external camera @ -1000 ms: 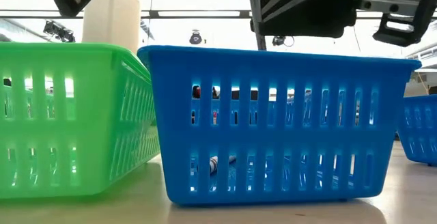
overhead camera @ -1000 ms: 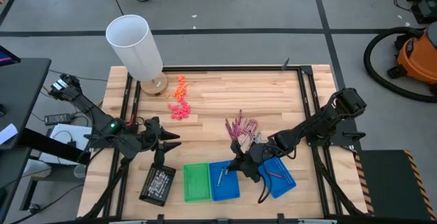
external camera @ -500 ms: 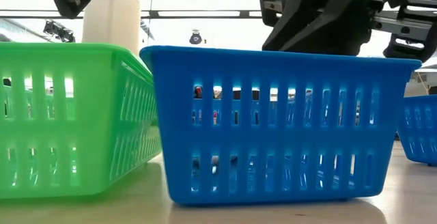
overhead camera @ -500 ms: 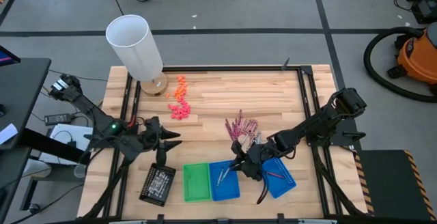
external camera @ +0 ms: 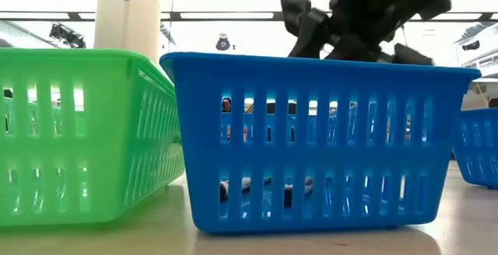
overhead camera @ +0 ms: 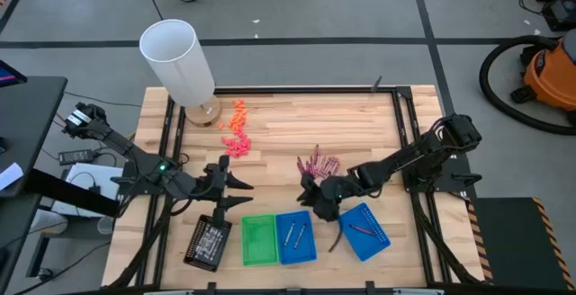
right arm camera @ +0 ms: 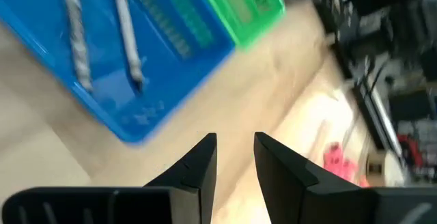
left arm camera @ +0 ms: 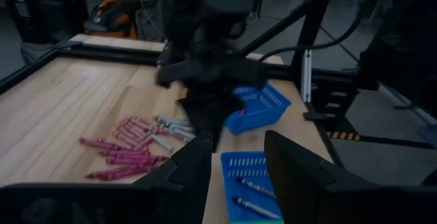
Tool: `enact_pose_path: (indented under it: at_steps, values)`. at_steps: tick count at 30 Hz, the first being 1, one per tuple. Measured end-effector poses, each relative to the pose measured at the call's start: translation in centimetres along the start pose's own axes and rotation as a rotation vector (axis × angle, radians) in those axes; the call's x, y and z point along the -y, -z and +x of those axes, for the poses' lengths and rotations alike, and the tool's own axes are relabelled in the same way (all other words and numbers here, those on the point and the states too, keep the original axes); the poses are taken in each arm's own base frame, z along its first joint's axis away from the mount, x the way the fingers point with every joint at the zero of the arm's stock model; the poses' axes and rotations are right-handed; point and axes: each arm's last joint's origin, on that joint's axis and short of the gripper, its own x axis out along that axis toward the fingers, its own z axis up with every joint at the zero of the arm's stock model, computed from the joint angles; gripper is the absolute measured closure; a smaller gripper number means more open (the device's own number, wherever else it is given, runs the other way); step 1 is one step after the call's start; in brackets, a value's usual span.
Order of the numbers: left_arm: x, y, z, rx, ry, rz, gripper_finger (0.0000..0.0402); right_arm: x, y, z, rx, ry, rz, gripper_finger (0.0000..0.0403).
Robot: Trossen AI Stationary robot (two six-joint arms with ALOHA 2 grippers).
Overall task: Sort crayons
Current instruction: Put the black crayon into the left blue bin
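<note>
Along the near edge of the wooden table (overhead camera: 360,124) sits a row of small baskets. At the left lies a black basket (overhead camera: 208,240), then a green basket (overhead camera: 258,239), a blue basket (overhead camera: 295,236) touching its right side, and a second blue basket (overhead camera: 365,231) set apart at an angle on the right. In the middle blue basket lie two silver-grey crayons (overhead camera: 293,234), side by side on its floor; the right wrist view shows them clearly (right arm camera: 99,36). One dark red-brown crayon (overhead camera: 359,230) lies in the right blue basket. What the black basket holds cannot be made out.

Just beyond the baskets, the right claw (overhead camera: 320,207) hovers over the bare table between the two blue baskets, near the far corner of the middle one. Its fingers (right arm camera: 194,164) stand a narrow gap apart with nothing between them.

The left claw (overhead camera: 238,192) hangs over the table beyond the black and green baskets, pointing right. Its fingers (left arm camera: 290,159) stand partly open and hold nothing.

Farther back, near the table's middle, lies the loose pile of crayons (overhead camera: 317,166), mostly magenta-pink with a few silver-grey ones at its right side. The left wrist view shows this pile spread flat on the wood (left arm camera: 133,145).

Toward the far left lie chunky orange and pink bits (overhead camera: 237,129) in a scattered strip. At the far left corner stands a tall white cylinder (overhead camera: 177,61).
</note>
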Motion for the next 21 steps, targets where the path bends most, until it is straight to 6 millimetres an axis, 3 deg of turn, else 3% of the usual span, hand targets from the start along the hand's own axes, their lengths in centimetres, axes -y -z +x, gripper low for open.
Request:
enact_pose_path:
  at_steps: [6,13,21]
  values:
    - [0.0,-0.1,0.0,0.007,0.005,-0.056,0.0255,1.1,1.9,-0.3,-0.084,-0.008,0.186,0.0295]
    - [-0.6,-0.1,0.3,0.002,-0.041,-0.064,0.0255,2.9,3.3,-1.0,-0.128,0.102,0.56,0.0295]
    - [-1.3,-0.1,0.6,-0.01,-0.083,0.121,0.0255,3.9,5.9,-1.0,-0.244,0.179,0.78,0.0296]
